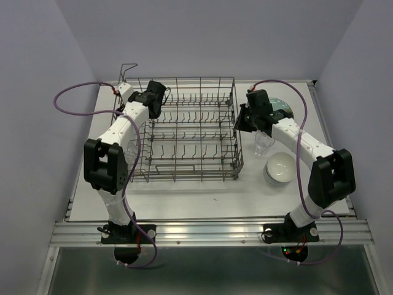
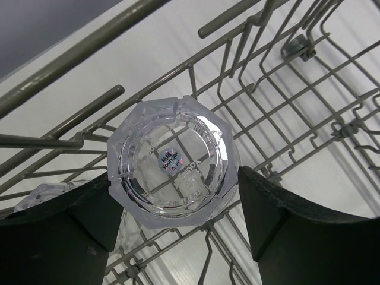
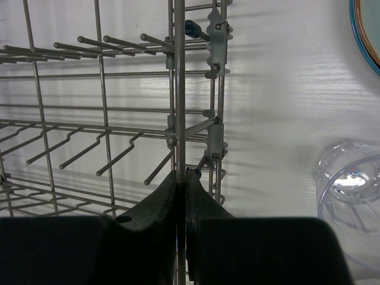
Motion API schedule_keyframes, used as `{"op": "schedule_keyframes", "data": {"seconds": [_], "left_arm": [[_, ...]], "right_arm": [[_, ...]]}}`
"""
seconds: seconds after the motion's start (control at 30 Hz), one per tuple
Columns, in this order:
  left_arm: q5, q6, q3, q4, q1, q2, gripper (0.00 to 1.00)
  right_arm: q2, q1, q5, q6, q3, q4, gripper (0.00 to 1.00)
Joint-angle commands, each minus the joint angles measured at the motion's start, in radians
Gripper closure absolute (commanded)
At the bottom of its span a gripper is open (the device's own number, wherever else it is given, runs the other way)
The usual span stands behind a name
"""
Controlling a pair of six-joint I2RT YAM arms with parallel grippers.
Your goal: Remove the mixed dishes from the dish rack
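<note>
The grey wire dish rack stands mid-table. In the left wrist view a clear glass is held upside down above the rack's wires at the far-left corner. My left gripper is down over the glass, one finger against each side. A second clear glass shows partly behind the left finger. My right gripper is shut on the top rail of the rack's right wall.
On the table right of the rack stand a clear glass, stacked white bowls and a pale green plate. Purple cables loop off both arms.
</note>
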Motion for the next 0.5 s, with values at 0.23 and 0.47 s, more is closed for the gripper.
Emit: {"op": "schedule_keyframes", "data": {"seconds": [0.23,0.47], "left_arm": [[-0.087,0.051,0.097,0.003,-0.026,-0.128,1.00],[0.002,0.226,0.124,0.152,-0.065,-0.220,1.00]], "right_arm": [[-0.005,0.017,-0.055,-0.008,0.004,0.022,0.92],[-0.011,0.017,-0.040,0.002,0.051,0.027,0.75]]}}
